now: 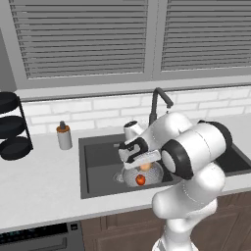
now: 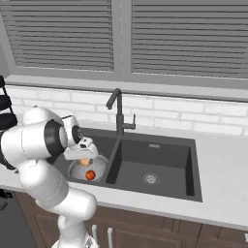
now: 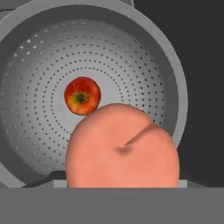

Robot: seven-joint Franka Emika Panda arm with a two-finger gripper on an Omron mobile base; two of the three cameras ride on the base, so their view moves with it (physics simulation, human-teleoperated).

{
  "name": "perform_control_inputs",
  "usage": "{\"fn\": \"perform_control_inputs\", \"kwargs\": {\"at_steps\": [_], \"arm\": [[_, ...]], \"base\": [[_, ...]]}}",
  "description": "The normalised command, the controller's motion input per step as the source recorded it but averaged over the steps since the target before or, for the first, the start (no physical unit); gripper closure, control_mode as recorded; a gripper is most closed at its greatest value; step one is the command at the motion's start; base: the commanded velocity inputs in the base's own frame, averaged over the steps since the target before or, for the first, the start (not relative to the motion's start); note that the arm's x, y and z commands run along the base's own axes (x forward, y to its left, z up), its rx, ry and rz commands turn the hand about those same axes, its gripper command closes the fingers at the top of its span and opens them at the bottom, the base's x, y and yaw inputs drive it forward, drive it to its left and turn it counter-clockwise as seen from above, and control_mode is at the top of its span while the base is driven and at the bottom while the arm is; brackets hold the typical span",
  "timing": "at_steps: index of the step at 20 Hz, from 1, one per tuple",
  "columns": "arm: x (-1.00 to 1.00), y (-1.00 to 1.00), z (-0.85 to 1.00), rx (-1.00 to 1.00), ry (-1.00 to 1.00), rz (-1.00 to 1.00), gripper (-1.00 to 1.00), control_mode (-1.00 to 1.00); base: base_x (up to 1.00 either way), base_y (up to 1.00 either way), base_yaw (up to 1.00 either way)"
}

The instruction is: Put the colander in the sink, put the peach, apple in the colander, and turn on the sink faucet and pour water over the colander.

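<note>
From the left base view, the wide silver-grey perforated metal colander [image 1: 142, 175] sits low in the left basin of the dark grey rectangular double-basin sink [image 1: 98, 152], which puts it in reach of the tall dark grey gooseneck faucet [image 1: 158, 100] rising behind the basins, so that water could fall into it. The small round red apple [image 1: 140, 180] already lies on the colander's floor, and the two-finger gripper [image 1: 143, 164] hangs right over the bowl with the small round pale yellow-pink peach [image 1: 144, 167] showing just under it, apparently so the fruit can go down into the bowl and not into the bare basin. A small grey brown-topped soap dispenser [image 1: 63, 136] stands on the pale counter to the left, well apart from the work. From the right base view, the same stack reads clearly: hand above, peach [image 2: 85, 162] below it, apple [image 2: 90, 175] lower in the colander [image 2: 88, 169], and no stream runs from the faucet [image 2: 117, 109]. In the hand view, the peach [image 3: 122, 148] looms large and close, above the perforated bowl [image 3: 131, 65] with the apple [image 3: 82, 96] near its centre; I judge it is held, but the fingers themselves are hidden behind the fruit, so I cannot tell their spread.
</note>
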Motion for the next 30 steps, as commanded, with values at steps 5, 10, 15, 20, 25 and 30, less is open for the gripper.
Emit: {"fn": "perform_control_inputs", "kwargs": {"at_steps": [5, 10, 15, 20, 25, 30], "arm": [[0.21, 0.0, -0.57, 0.0, 0.04, -0.08, 1.0, -1.0], [0.2, 0.0, -0.52, 0.0, 0.01, -0.08, 1.0, -1.0], [0.21, 0.0, -0.44, 0.0, 0.0, -0.08, 1.0, -1.0], [0.16, 0.0, -0.36, 0.0, 0.0, -0.07, 1.0, -1.0], [-0.22, 0.04, -0.1, 0.0, -0.06, -0.08, -1.0, -1.0], [-0.63, 0.0, 0.0, 0.01, -0.15, -0.07, -1.0, -1.0]], "base": [[0.0, 0.0, 0.0], [0.0, 0.0, 0.0], [0.0, 0.0, 0.0], [0.0, 0.0, 0.0], [0.0, 0.0, 0.0], [0.0, 0.0, 0.0]]}}
